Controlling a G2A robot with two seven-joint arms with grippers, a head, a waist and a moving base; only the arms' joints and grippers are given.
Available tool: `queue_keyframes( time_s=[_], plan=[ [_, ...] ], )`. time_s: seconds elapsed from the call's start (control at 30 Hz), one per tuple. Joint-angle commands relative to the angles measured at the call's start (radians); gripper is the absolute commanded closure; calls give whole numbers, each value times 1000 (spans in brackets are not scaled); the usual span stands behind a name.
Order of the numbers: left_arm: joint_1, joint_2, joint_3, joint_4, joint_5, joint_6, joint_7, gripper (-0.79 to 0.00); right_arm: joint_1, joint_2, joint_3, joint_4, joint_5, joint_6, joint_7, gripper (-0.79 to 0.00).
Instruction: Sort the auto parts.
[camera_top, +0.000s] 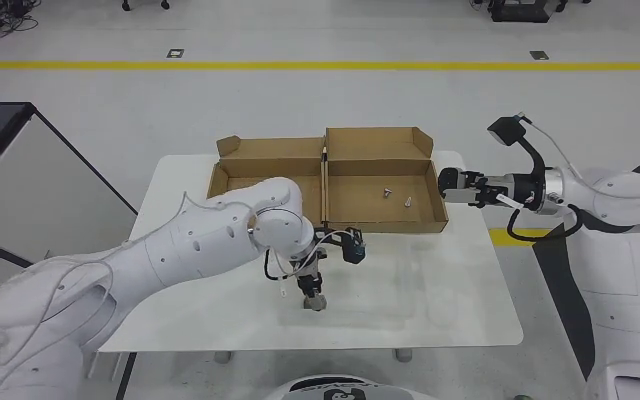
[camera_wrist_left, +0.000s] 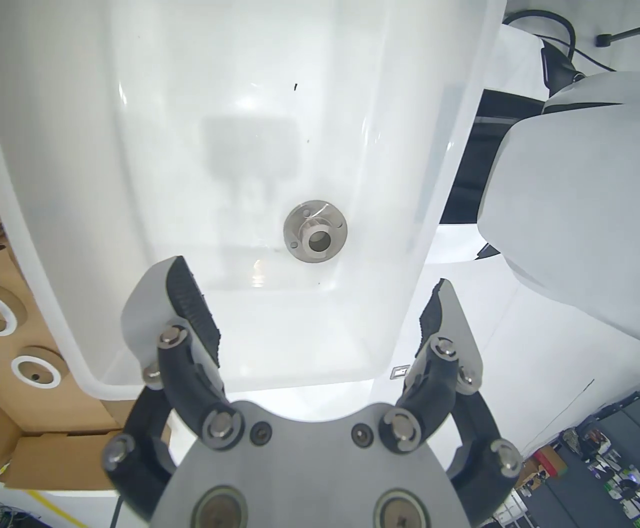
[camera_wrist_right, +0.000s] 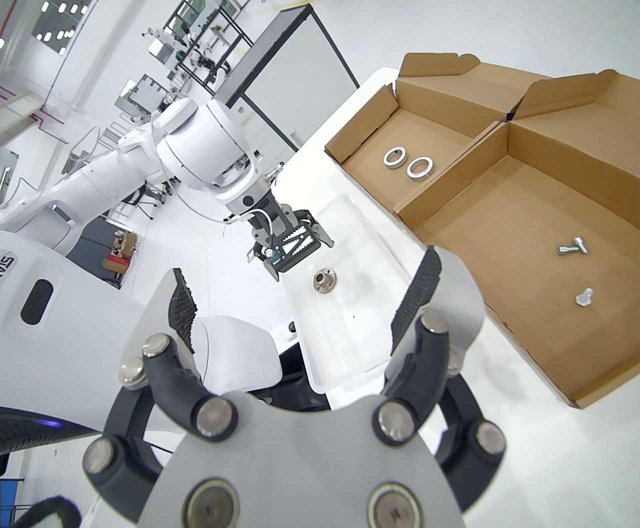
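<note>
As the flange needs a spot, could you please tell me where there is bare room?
Free: right box floor between the bolts and the left box; left box floor beside the rings. Mostly free: clear bin under left end effector.

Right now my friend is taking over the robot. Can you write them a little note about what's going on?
Left gripper: fingers open, empty, over the clear bin.
Right gripper: fingers open, empty, beside the bolt box.
Done: two rings lie in the ring box; bolts lie in the bolt box.
Left: one metal hub lies in the bin, unsorted. It is probably the next pick.
</note>
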Motion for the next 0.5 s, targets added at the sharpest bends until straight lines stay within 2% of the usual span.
queue_keyframes(
  time_s=[0.0, 0.23, 0.47],
  plan=[
    [9, -5, 0, 2, 7, 2, -2, -785, 0, 0, 0, 0, 0, 0, 0, -785],
    [44, -26, 0, 3, 46, 15, -15, -785, 0, 0, 0, 0, 0, 0, 0, -785],
    [73, -52, 0, 14, 155, 49, -49, -785, 0, 0, 0, 0, 0, 0, 0, -785]
  ],
)
